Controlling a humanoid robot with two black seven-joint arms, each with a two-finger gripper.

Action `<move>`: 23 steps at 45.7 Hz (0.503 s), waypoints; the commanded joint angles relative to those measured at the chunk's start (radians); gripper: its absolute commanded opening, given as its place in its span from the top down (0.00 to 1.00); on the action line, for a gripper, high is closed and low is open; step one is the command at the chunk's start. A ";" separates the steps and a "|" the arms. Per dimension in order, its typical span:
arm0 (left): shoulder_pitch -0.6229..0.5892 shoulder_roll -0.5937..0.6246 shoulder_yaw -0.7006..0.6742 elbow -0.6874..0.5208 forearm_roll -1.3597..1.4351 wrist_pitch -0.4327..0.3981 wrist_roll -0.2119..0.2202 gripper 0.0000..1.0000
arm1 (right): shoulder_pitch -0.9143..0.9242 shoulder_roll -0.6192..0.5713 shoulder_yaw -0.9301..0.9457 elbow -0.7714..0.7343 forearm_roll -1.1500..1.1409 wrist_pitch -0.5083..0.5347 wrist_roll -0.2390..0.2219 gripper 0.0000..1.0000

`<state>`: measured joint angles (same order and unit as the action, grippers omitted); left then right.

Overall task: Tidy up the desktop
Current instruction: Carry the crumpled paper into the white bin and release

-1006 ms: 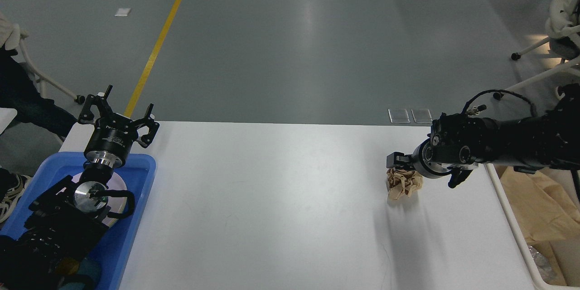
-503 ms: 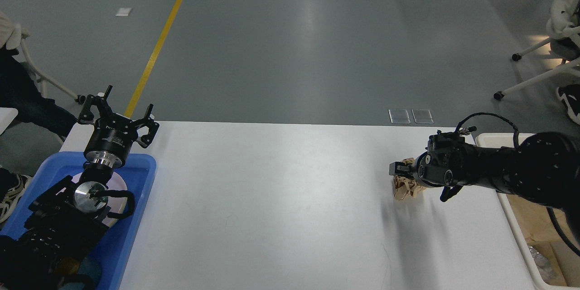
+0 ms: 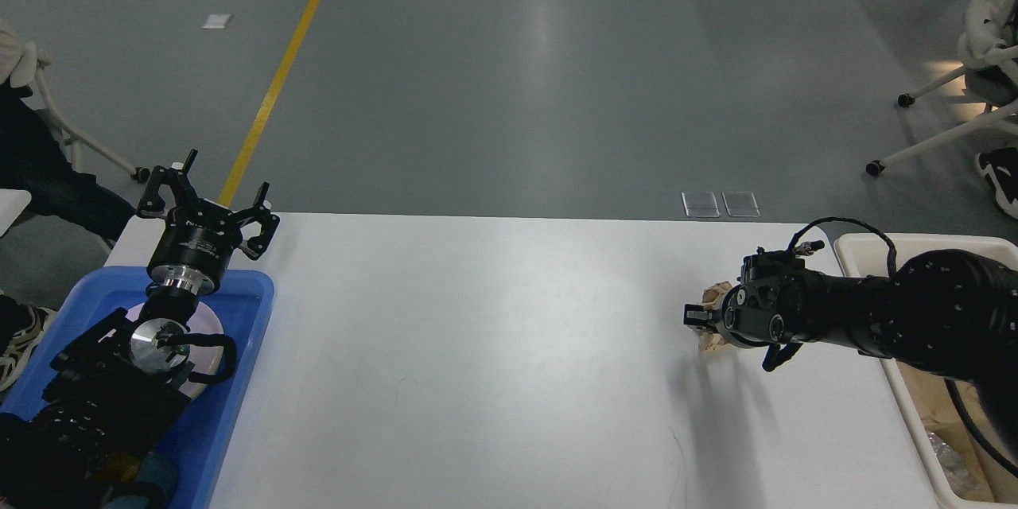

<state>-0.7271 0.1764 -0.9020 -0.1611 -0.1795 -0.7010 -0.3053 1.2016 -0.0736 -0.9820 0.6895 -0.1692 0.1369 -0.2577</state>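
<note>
Since a second ago the right gripper (image 3: 700, 313) has moved down onto the crumpled brown paper wad (image 3: 716, 294), which it holds clamped between its fingers, now mostly hidden behind the wrist. It hangs over the right part of the desktop (image 3: 493, 350), close to the cream bin (image 3: 855, 248) beside the table's right edge; brown paper lies inside that bin. At the far left corner the left gripper (image 3: 208, 192) points away with its fingers spread apart, holding nothing, above the blue tray (image 3: 246, 310), which contains a pale plate (image 3: 213, 324).
</note>
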 commanded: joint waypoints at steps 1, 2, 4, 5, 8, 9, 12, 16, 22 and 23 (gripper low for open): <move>0.000 0.000 0.000 0.000 0.000 0.000 0.000 0.03 | 0.024 -0.002 0.000 0.036 0.000 0.003 0.000 1.00; 0.000 0.000 0.000 0.000 0.000 0.000 0.000 0.03 | 0.029 -0.008 0.002 0.051 0.000 0.004 0.000 1.00; 0.000 0.000 0.000 0.000 0.000 0.000 0.000 0.03 | 0.055 -0.015 0.000 0.096 0.000 0.009 -0.002 1.00; 0.000 0.000 0.000 0.000 0.000 0.000 0.000 0.03 | 0.082 -0.028 0.000 0.126 -0.001 0.009 -0.002 1.00; 0.000 0.000 0.000 0.000 0.000 0.000 0.000 0.03 | 0.176 -0.099 0.003 0.241 -0.003 0.009 -0.002 1.00; 0.000 0.000 0.000 0.000 0.000 0.000 0.000 0.03 | 0.208 -0.121 0.003 0.284 -0.004 0.009 -0.002 1.00; 0.000 0.000 0.000 0.000 0.000 0.000 0.000 0.03 | 0.315 -0.175 0.003 0.401 -0.006 0.010 -0.002 1.00; 0.000 0.000 0.000 0.000 0.000 0.000 0.000 0.03 | 0.453 -0.242 0.003 0.522 -0.006 0.027 -0.002 1.00; 0.000 0.000 0.000 0.000 0.000 0.000 0.000 0.03 | 0.677 -0.393 0.006 0.630 -0.007 0.194 -0.002 1.00; 0.000 0.000 0.000 0.000 0.000 0.000 0.000 0.03 | 0.714 -0.412 0.006 0.642 -0.007 0.229 0.000 1.00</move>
<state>-0.7271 0.1764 -0.9020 -0.1611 -0.1795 -0.7010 -0.3053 1.7412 -0.3772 -0.9778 1.2559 -0.1761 0.2228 -0.2594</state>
